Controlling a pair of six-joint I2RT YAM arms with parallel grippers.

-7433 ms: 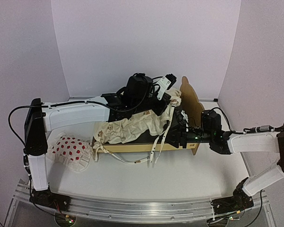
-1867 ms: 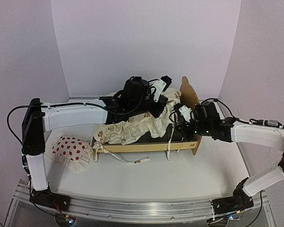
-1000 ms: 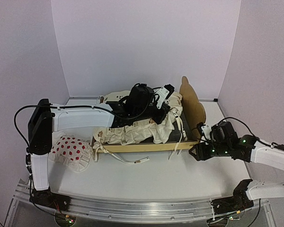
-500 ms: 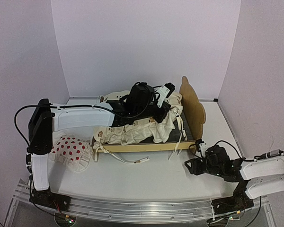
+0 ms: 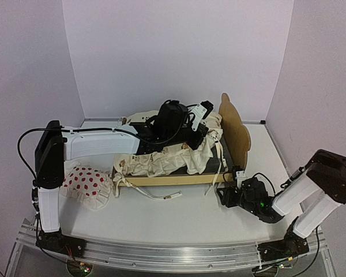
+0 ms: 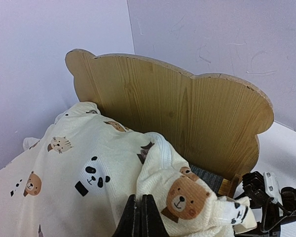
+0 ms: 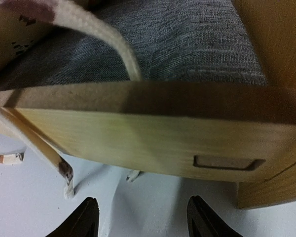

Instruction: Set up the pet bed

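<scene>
The pet bed (image 5: 179, 179) stands mid-table, its bear-ear headboard (image 5: 233, 124) at the right end. The headboard also fills the left wrist view (image 6: 187, 113). A cream animal-print quilt (image 5: 173, 156) lies bunched over the bed. My left gripper (image 5: 197, 128) is shut on a fold of the quilt (image 6: 108, 177) near the headboard. My right gripper (image 5: 224, 195) is open and empty, low on the table in front of the bed's near rail (image 7: 138, 138). The grey fabric base (image 7: 177, 44) shows above that rail. A white red-dotted pillow (image 5: 87, 184) lies on the table left of the bed.
Cream ties (image 5: 161, 197) from the quilt hang over the near rail onto the table, and they show in the right wrist view (image 7: 44, 148). Purple walls close in the back and sides. A metal rail (image 5: 161, 254) runs along the near edge.
My right arm has pulled back from the bed's headboard end and dropped down to the table in front of the near rail. My left gripper keeps its hold on the quilt and has barely moved.
</scene>
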